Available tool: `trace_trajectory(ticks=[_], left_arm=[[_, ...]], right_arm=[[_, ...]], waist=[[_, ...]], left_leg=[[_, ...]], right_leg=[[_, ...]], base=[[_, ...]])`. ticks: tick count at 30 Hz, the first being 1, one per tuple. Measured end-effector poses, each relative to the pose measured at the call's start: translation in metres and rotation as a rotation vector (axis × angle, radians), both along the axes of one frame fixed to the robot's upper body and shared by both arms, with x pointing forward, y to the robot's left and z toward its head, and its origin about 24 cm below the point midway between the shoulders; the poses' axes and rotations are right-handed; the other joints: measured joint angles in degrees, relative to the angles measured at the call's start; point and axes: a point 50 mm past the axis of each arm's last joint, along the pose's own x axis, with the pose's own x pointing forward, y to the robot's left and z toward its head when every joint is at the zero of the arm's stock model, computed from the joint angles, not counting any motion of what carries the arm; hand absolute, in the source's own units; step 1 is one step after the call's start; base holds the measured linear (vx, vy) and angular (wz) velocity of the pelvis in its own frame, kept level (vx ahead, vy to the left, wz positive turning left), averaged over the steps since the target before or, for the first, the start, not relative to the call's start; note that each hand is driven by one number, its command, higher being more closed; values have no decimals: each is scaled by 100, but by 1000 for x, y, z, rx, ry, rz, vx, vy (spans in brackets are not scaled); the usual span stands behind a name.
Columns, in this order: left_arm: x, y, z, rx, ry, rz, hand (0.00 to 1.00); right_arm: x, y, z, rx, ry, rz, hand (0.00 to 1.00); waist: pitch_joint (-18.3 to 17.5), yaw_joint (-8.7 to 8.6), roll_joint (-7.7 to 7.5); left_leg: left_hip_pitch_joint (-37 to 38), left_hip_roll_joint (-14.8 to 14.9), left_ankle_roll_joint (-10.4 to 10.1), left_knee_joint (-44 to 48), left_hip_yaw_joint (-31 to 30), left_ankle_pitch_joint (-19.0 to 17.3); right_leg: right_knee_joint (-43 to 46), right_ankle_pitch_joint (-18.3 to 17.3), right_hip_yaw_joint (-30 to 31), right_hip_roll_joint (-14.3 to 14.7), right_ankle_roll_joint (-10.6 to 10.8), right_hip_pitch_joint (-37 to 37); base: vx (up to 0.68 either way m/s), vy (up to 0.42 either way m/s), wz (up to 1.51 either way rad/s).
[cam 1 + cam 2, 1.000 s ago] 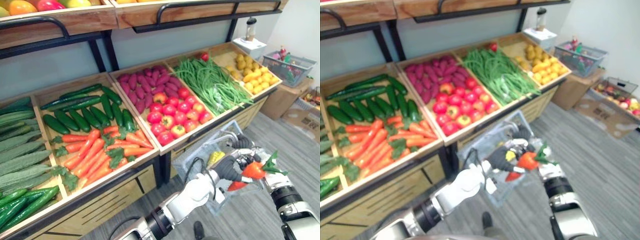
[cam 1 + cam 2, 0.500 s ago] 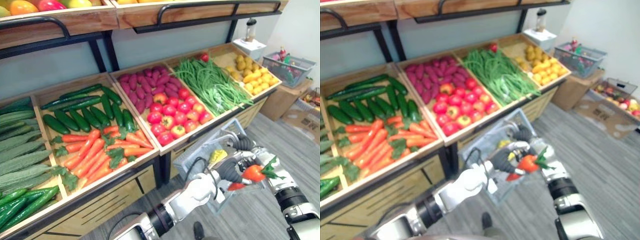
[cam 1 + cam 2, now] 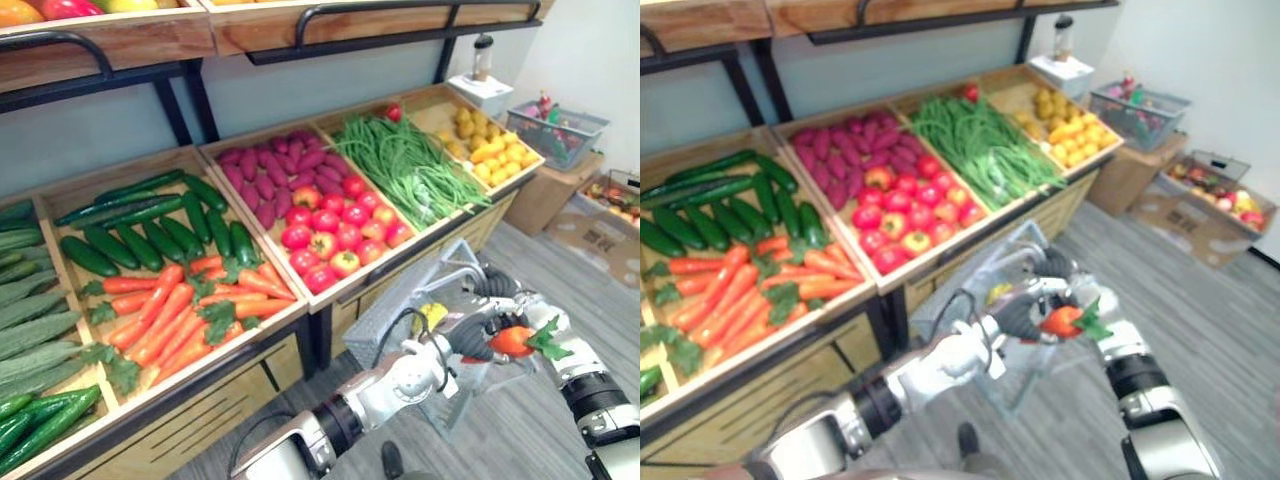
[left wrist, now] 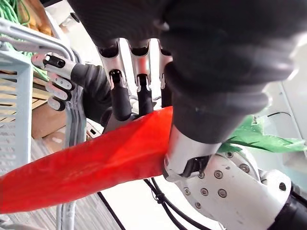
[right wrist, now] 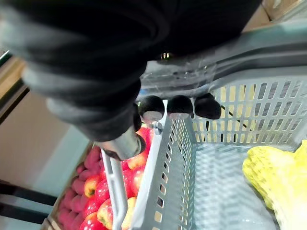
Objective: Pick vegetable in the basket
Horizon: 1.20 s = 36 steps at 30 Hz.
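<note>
An orange carrot (image 3: 510, 341) with green leaves (image 3: 545, 336) is held in the air by my left hand (image 3: 468, 340), whose fingers (image 4: 139, 93) curl round it; the carrot (image 4: 91, 167) runs across the left wrist view. It hangs just over the near right edge of a grey plastic basket (image 3: 405, 300). My right hand (image 3: 497, 289) is shut on the basket's handle, its fingers (image 5: 180, 106) hooked over the rim. A yellow vegetable (image 5: 273, 172) lies inside the basket (image 5: 230, 103).
Behind the basket a wooden produce stand (image 3: 290, 315) holds cucumbers (image 3: 150, 225), carrots (image 3: 180, 305), red fruit (image 3: 335, 225), purple roots (image 3: 270, 175), green beans (image 3: 410, 165) and yellow produce (image 3: 490, 140). A second basket (image 3: 560, 125) and cardboard boxes (image 3: 605, 215) stand at the right on the grey floor.
The camera has shifted, sliding the stand leftward in view. My left hand has turned a little with the carrot, whose red tip still shows below the hand. The right hand keeps the handle.
</note>
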Motion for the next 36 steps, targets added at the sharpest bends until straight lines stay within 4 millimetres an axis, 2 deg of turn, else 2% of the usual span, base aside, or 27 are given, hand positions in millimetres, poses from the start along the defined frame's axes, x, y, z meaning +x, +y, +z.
trace_trajectory(ticks=[13,21,26,29,31,32,36], left_arm=[[6,-6,-3,69,-72,38,100],[7,-5,-5,98,-128,61,100],[27,19,-39,251,-47,205,100],[46,59,-69,456,17,353,100],[46,66,-75,524,11,361,100],[45,69,-81,556,23,363,0],[46,88,-92,637,20,389,0]], right_arm=[[2,-9,-7,-60,43,-33,100],[2,-10,-7,-50,48,-35,100],[1,0,-8,-36,57,20,100],[1,6,-5,-25,54,61,100],[1,18,-3,-17,37,120,100],[2,22,-2,-8,19,138,100],[6,23,8,15,-28,139,100]], waist=[[-1,-37,58],[6,-105,184],[9,-146,217],[17,-199,238],[22,-197,241],[27,-178,249],[29,-199,248]], left_leg=[[27,-50,-17,-109,121,35],[24,-54,-18,-109,145,33],[16,-45,-33,-99,271,21],[-16,-25,-38,-81,276,18],[-100,-17,-38,-49,270,17],[-130,-14,-38,-41,257,17],[-136,-9,-44,-42,253,9]], right_leg=[[-1,4,148,33,-4,-109],[-1,4,179,38,-4,-134],[3,5,298,83,-5,-216],[4,6,305,104,-5,-249],[8,25,305,107,-23,-318],[7,27,302,106,-22,-335],[7,27,304,112,-22,-338]], base=[[20,-6,-6],[3,-4,-1],[14,-18,-13],[8,-6,-1],[13,-8,3],[32,-13,5],[40,-10,1]])
